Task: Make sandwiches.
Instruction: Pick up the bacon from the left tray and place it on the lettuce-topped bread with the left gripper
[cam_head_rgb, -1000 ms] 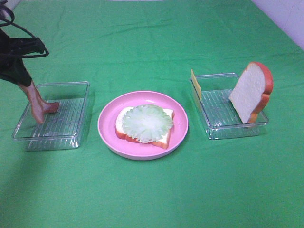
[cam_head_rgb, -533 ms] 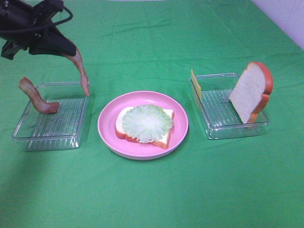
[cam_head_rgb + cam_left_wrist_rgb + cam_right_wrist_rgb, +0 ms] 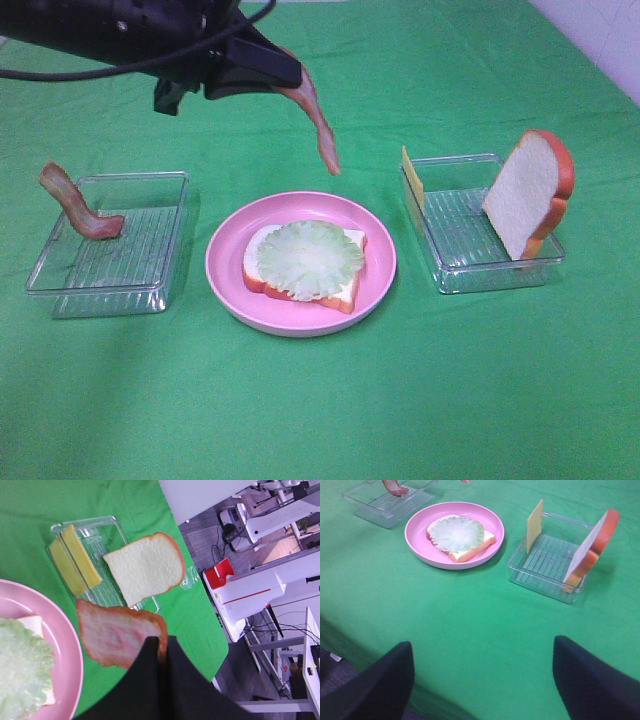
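My left gripper (image 3: 288,74) is shut on a reddish-brown bacon strip (image 3: 318,125) that dangles in the air above the far edge of the pink plate (image 3: 224,262). The wrist view shows the black jaws (image 3: 162,644) pinching the bacon (image 3: 117,635). On the plate lies a bread slice (image 3: 350,290) topped with a green lettuce leaf (image 3: 308,258). My right gripper (image 3: 480,680) hangs open and empty, high over the table's near edge, well short of the plate (image 3: 420,544).
A clear tray (image 3: 150,290) on the left holds a second bacon strip (image 3: 75,205). On the right, another clear tray (image 3: 470,270) holds an upright bread slice (image 3: 528,190) and yellow cheese (image 3: 412,178). Green cloth covers the table.
The left gripper lifted a bacon strip out of the left tray and carried it right, from over the tray to above the plate's far edge. The right gripper stayed still.
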`<state>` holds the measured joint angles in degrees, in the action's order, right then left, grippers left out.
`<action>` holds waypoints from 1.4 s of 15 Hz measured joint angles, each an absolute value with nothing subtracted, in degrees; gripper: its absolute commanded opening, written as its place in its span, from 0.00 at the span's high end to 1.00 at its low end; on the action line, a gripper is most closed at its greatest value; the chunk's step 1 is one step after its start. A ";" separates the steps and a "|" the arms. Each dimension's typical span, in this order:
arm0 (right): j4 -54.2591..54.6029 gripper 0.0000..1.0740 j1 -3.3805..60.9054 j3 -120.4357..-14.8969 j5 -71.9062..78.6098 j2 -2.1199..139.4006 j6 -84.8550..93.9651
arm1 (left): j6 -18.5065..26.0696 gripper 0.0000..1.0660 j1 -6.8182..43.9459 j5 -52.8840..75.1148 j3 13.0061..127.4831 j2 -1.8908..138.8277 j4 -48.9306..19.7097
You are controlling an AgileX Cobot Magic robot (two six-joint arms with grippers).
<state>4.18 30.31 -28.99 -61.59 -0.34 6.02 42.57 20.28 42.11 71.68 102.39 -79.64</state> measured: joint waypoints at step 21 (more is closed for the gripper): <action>4.18 0.33 30.31 -28.99 -61.42 -0.34 6.02 | 44.98 0.55 19.88 37.24 71.73 119.18 -73.74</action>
